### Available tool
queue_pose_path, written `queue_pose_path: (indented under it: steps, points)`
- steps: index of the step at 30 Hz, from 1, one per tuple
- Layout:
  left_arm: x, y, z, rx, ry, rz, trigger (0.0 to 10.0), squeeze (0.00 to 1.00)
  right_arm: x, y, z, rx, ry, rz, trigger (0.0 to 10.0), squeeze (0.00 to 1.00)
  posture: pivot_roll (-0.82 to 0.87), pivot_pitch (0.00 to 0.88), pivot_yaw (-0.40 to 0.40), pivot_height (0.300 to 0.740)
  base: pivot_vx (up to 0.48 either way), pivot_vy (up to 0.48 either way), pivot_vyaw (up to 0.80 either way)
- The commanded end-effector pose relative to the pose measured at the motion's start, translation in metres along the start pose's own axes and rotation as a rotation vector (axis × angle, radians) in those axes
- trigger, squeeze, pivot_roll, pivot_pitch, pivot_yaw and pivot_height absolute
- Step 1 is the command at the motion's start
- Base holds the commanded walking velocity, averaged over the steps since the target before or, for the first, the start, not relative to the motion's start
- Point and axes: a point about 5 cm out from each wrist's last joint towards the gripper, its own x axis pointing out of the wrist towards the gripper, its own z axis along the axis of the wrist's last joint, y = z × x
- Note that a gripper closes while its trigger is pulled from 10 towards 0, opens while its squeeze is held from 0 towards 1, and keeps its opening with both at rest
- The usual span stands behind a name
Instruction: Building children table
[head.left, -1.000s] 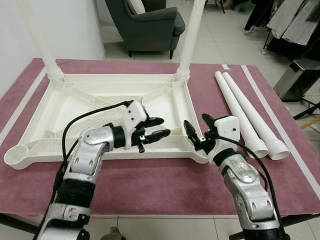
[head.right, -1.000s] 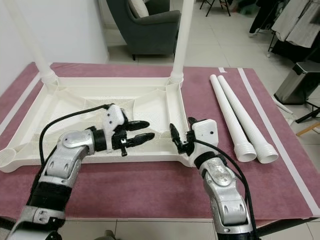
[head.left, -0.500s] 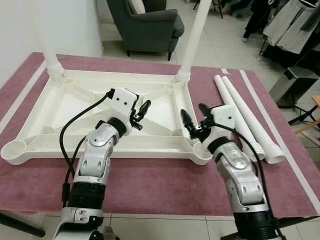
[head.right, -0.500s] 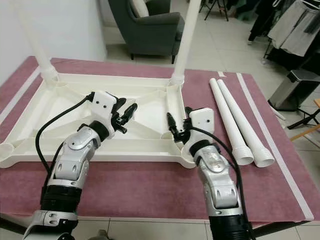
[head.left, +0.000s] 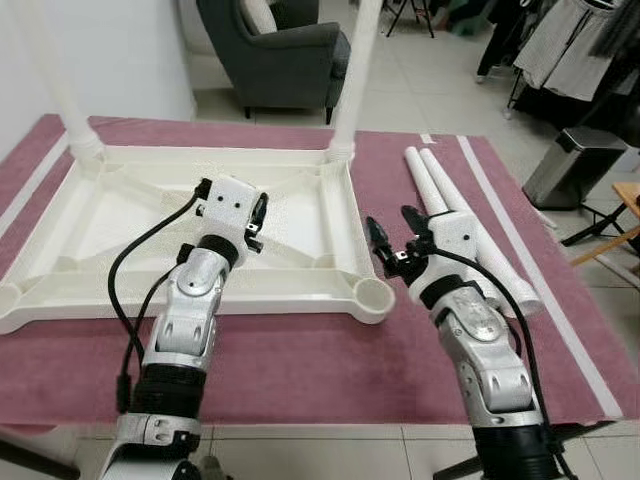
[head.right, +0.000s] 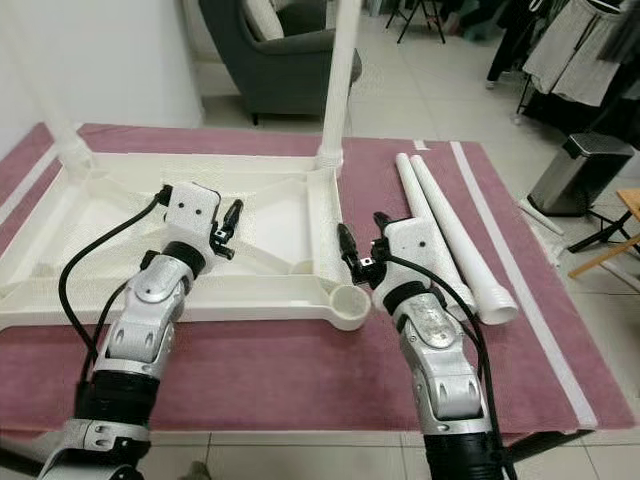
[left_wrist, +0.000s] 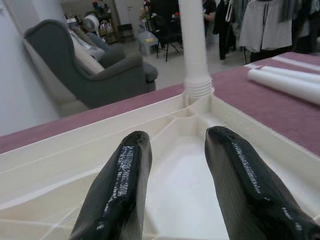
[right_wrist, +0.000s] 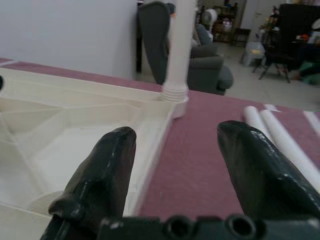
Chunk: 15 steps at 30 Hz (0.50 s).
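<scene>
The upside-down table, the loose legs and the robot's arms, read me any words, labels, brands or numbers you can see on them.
None can be read.
Upturned white tabletop: bare moulded plastic, no print.
Two loose white legs: plain, unmarked.
Left gripper and right gripper: white housings show no legible label; the left fingers carry small white print, too blurred to read.

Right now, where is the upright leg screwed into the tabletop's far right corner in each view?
Left eye view: upright leg, top centre, beside the grey armchair.
Right eye view: same spot.
Left wrist view: ahead of the left pincer, at.
Right wrist view: ahead of the right pincer, at.
Shared landmark: the grey armchair behind it.
</scene>
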Motion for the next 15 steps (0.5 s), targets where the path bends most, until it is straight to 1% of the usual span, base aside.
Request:
queue_pose_path:
  steps: [1,10,14,15]
  points:
    - [0.0,0.0043,-0.0036,0.018,0.014,0.019,10.0,0.0,0.0004,0.0044,0.0007,0.012,-0.011,0.009,10.0,0.0,0.07,0.0,-0.023,0.74,0.0,-0.48,0.0]
    - [0.0003,0.0052,-0.0065,0.018,0.035,0.018,10.0,0.0,-0.0014,0.0061,-0.0008,0.011,-0.006,0.009,10.0,0.0,0.07,0.0,-0.018,0.74,0.0,-0.47,0.0]
    - [0.0013,0.0056,-0.0102,0.0,0.058,0.037,10.0,0.0,-0.0015,0.006,-0.0012,0.01,-0.008,0.009,10.0,0.0,0.07,0.0,-0.017,0.74,0.0,0.0,0.0]
    - [0.0016,0.0068,-0.0112,-0.005,0.065,0.047,10.0,0.0,-0.0016,0.0063,-0.0013,0.011,-0.008,0.01,10.0,0.0,0.07,0.0,-0.016,0.74,0.0,0.48,0.0]
